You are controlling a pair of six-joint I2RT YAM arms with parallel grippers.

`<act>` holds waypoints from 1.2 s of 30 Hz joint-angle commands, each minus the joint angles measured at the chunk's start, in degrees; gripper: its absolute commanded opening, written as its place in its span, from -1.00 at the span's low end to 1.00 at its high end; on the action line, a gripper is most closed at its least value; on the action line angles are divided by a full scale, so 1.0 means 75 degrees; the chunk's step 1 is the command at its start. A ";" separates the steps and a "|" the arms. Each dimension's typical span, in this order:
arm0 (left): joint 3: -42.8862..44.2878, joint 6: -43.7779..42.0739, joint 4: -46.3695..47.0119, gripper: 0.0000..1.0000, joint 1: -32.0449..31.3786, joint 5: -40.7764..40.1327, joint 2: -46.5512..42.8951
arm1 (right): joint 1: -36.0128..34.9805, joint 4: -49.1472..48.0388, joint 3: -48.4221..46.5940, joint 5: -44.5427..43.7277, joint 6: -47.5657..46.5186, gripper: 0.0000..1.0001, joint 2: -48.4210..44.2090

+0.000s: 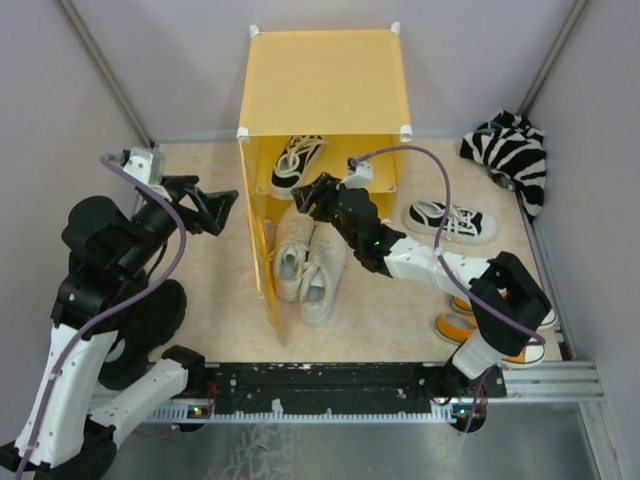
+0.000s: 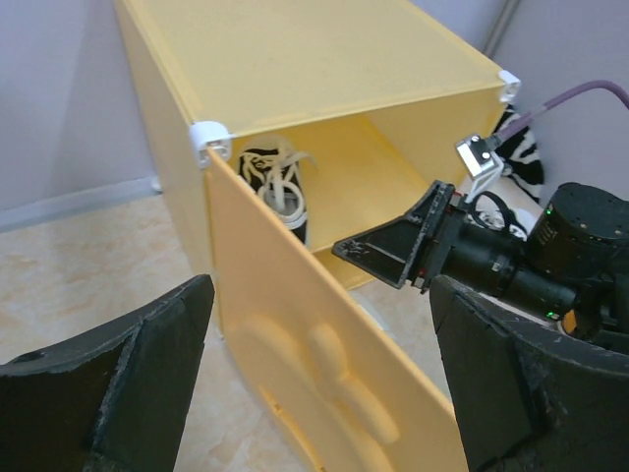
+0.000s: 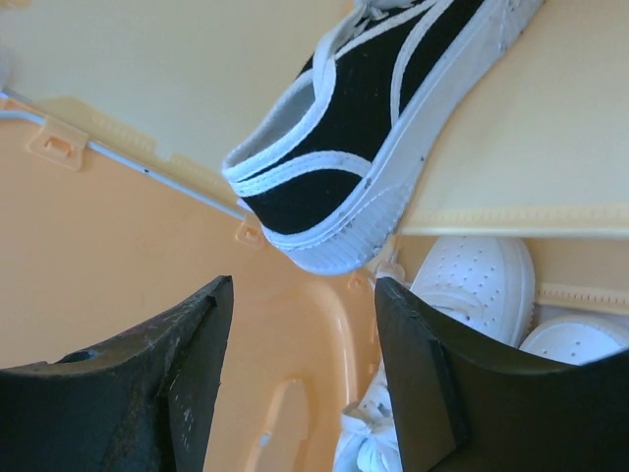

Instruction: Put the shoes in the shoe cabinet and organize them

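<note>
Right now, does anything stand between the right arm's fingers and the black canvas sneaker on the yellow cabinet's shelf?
Nothing visible does. In the right wrist view the black canvas sneaker with the white sole lies on the yellow plastic shelf, its heel over the front edge, just ahead of the open right fingers. Only free space lies between them.

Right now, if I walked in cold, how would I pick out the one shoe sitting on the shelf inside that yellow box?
Find the big yellow-orange shoe cabinet at the back of the table. On its inner shelf lies a single black canvas sneaker with white sole and laces. The off-white pair sits below the shelf, and the sneaker's black twin lies outside, to the right.
</note>
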State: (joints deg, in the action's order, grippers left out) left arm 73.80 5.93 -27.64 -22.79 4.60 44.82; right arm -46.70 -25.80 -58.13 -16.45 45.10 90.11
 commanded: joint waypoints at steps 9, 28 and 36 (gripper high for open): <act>0.0026 0.1561 0.1586 0.91 -0.0032 0.2134 0.0905 | 0.0128 -0.0029 -0.0213 -0.1159 -0.1156 0.22 -0.0442; -0.0360 0.1879 0.2152 0.88 -0.0031 0.2675 0.1799 | 0.0707 -0.1235 -0.0839 0.1139 -0.0896 0.22 0.0541; -0.0223 0.1316 0.1485 0.88 -0.0032 0.2032 0.1760 | 0.0719 -0.1056 -0.1076 0.0771 -0.0413 0.25 0.0830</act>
State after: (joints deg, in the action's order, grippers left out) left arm 71.29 18.76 -14.44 -22.79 22.61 58.74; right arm -41.15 -31.77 -61.87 -8.47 39.29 94.41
